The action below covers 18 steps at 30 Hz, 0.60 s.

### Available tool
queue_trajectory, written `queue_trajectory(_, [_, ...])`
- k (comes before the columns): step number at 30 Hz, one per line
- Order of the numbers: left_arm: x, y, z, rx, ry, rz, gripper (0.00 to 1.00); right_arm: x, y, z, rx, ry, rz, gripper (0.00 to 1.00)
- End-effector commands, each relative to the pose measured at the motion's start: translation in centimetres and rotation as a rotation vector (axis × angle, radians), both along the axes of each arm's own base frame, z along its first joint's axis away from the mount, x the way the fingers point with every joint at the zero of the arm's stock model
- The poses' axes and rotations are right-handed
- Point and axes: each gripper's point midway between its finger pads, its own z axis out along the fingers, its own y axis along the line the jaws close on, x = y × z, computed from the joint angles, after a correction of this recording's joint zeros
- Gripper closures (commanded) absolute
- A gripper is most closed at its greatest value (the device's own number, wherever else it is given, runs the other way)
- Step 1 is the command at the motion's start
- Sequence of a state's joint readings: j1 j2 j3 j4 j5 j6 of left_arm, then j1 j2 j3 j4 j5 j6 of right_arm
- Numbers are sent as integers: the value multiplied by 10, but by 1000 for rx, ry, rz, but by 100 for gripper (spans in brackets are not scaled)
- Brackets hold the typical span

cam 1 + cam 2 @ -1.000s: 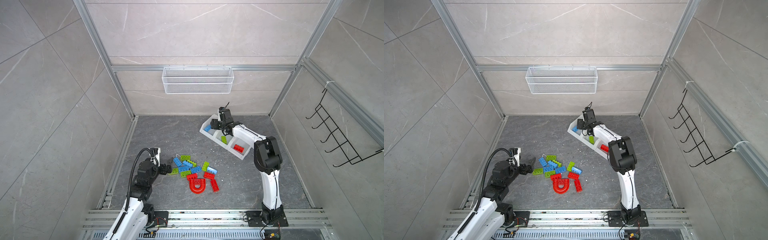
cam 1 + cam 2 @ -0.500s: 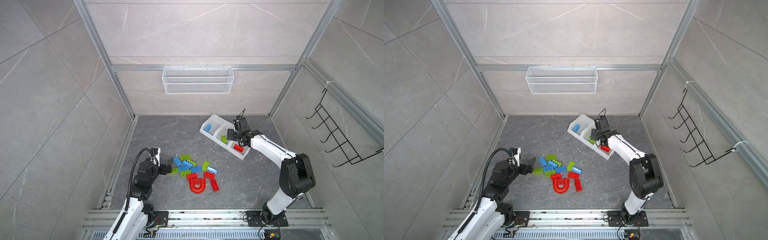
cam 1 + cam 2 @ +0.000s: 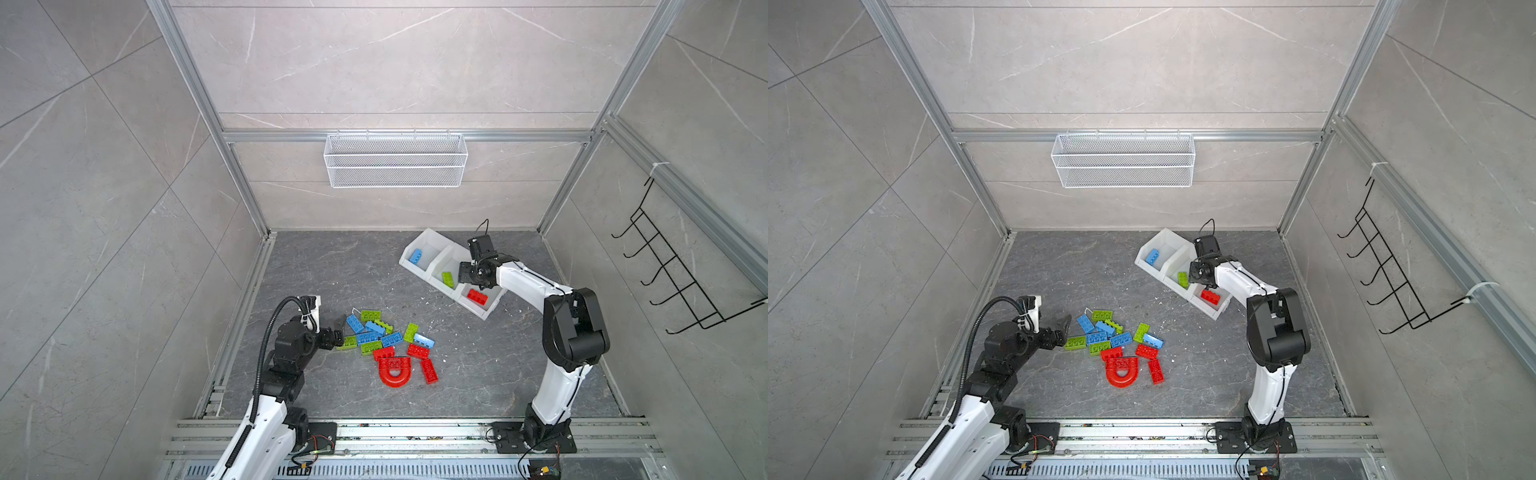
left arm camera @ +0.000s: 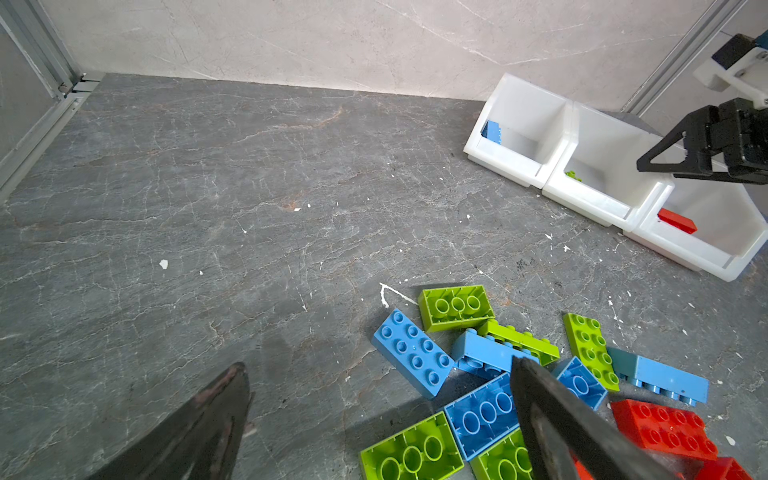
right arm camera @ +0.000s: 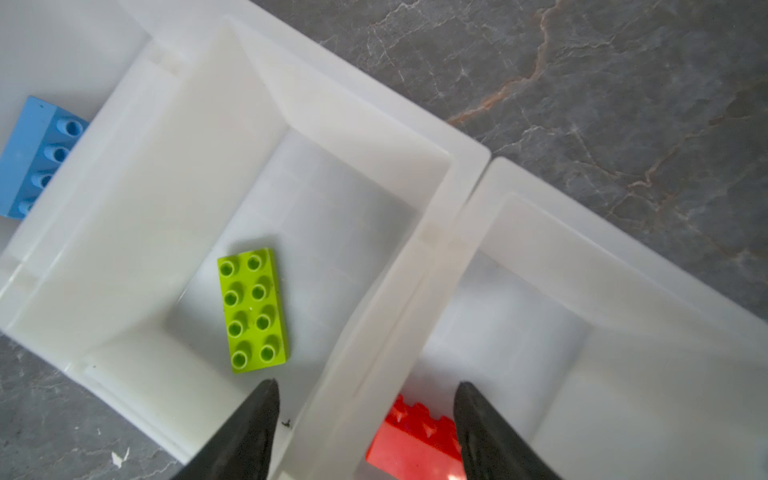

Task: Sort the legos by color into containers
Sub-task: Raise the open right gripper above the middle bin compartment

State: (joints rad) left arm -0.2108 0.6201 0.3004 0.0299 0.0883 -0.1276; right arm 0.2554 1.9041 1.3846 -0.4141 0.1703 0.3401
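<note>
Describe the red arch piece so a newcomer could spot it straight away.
Find the loose pile of legos on the dark floor. At its edge nearest the front rail lies the red arch piece. It alone is curved like a horseshoe; its neighbours are rectangular bricks.

- Worktop (image 3: 324, 270): the far-left corner is free.
- Containers (image 3: 430, 245) block the far-right area.
- Legos (image 3: 390, 339) crowd the near middle; an open strip runs between the two.
</note>
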Motion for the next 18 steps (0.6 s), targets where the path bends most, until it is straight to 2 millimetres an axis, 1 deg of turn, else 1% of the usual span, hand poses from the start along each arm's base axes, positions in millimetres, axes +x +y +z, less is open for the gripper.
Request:
queue_trajectory(1, [0, -2, 7, -13, -20, -6, 0, 9, 3, -4, 21, 20, 4, 31])
queue_trajectory(5, [0, -2, 6, -13, -17, -5, 0, 16, 8, -11, 29, 41, 13, 31])
queue_trajectory(8, [0, -2, 6, -13, -16, -4, 0, 18, 9, -15, 23, 56, 18, 34])
queue_trajectory(14, [0, -2, 6, -13, -17, -7, 0, 17, 15, -20, 21, 73, 77, 53])
queue_trajectory(16, [1, -2, 7, -13, -18, -6, 0, 17, 17, -18, 17, 73, 92, 58])
queue_trajectory(18, [0, -2, 6, -13, -17, -7, 0, 17, 16, -16, 8, 74, 99, 61])
